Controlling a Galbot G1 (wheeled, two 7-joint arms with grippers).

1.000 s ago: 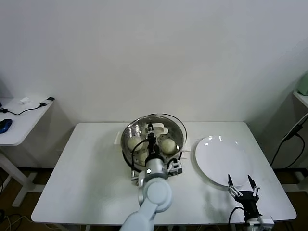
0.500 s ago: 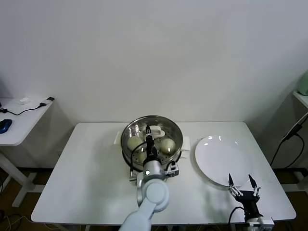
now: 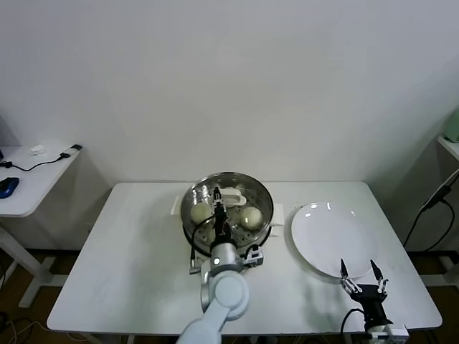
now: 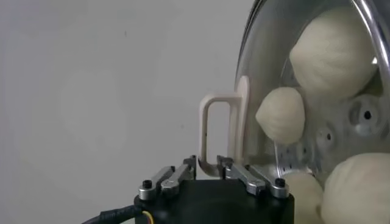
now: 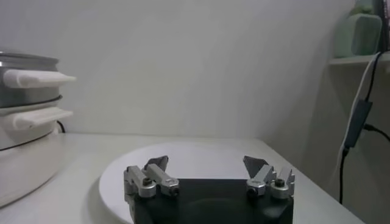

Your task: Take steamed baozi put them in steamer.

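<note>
The steamer [image 3: 228,179] stands mid-table with the steamed baozi inside; two show in the head view, one [image 3: 200,212] on the left and one [image 3: 250,218] on the right. A round glass lid [image 4: 245,55] covers the pot, and several baozi [image 4: 332,55] show through it. My left gripper [image 3: 217,195] hangs over the pot. Its jaws [image 4: 207,163] stand slightly apart around the lid's cream handle [image 4: 220,97], with a thin gap on one side. My right gripper [image 3: 362,271] rests open near the table's front right edge, holding nothing [image 5: 207,167].
A flat white plate [image 3: 330,236] lies right of the steamer, just ahead of the right gripper [image 5: 201,155]. The steamer's white side handles [image 5: 36,78] show in the right wrist view. A side table with cables [image 3: 29,172] stands far left.
The lid has come down from slightly raised and offset to sitting on the steamer's rim. My left jaws have loosened from its handle. The right arm has not moved.
</note>
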